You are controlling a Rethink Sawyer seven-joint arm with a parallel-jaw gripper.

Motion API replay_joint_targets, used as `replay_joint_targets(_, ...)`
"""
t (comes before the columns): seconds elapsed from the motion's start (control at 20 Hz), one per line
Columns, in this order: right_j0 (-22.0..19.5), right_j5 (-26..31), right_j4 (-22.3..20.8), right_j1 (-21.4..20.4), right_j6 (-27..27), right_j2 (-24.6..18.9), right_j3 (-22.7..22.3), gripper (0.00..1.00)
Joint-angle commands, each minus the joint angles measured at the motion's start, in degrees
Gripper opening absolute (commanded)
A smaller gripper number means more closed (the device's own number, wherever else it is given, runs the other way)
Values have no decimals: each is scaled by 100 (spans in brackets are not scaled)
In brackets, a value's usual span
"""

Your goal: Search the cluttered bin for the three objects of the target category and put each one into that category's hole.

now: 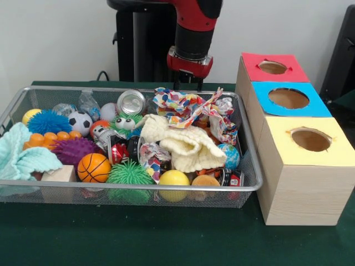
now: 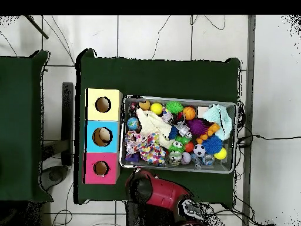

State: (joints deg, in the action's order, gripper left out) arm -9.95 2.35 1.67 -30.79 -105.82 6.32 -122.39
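Note:
The wire-mesh bin (image 1: 127, 187) is full of toys; it also shows in the overhead view (image 2: 176, 99). A spotted white fabric piece (image 1: 180, 105) lies crumpled at the bin's far side, seen from above (image 2: 150, 150). Another spotted piece (image 1: 224, 126) lies toward the right wall. A third (image 1: 154, 158) pokes out under the cream knitted cloth (image 1: 183, 141). The yellow-topped box's hole (image 1: 310, 139) is empty, and it shows in the overhead view (image 2: 103, 105). My gripper (image 1: 188, 84) hangs open and empty just behind the bin's far rim, above the first spotted piece.
Blue-topped (image 1: 288, 98) and red-topped (image 1: 273, 67) boxes stand behind the yellow one. A mint-green towel (image 1: 22, 155) fills the bin's left end. Balls, spiky toys and a can (image 1: 131, 101) crowd the bin. The boxes stand close to the bin's right wall.

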Motion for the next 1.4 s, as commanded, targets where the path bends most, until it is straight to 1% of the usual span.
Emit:
replay_joint_targets(0.05,227,1073,63,-790,-522,123,551,100)
replay_joint_targets(0.3,438,1728,11,-1234,-510,288,570,100)
replay_joint_targets(0.4,464,1790,8,-1351,-529,277,605,100)
replay_joint_targets(0.5,392,1706,46,-1387,-560,154,645,100)
replay_joint_targets(0.65,354,1564,85,-1188,-603,61,886,100)
replay_joint_targets(0.85,248,1303,98,-1006,-615,-29,1082,100)
replay_joint_targets(1.0,126,1185,52,-819,-529,-146,1236,100)
replay_joint_targets(1.4,45,1292,-104,-476,-325,-230,1695,100)
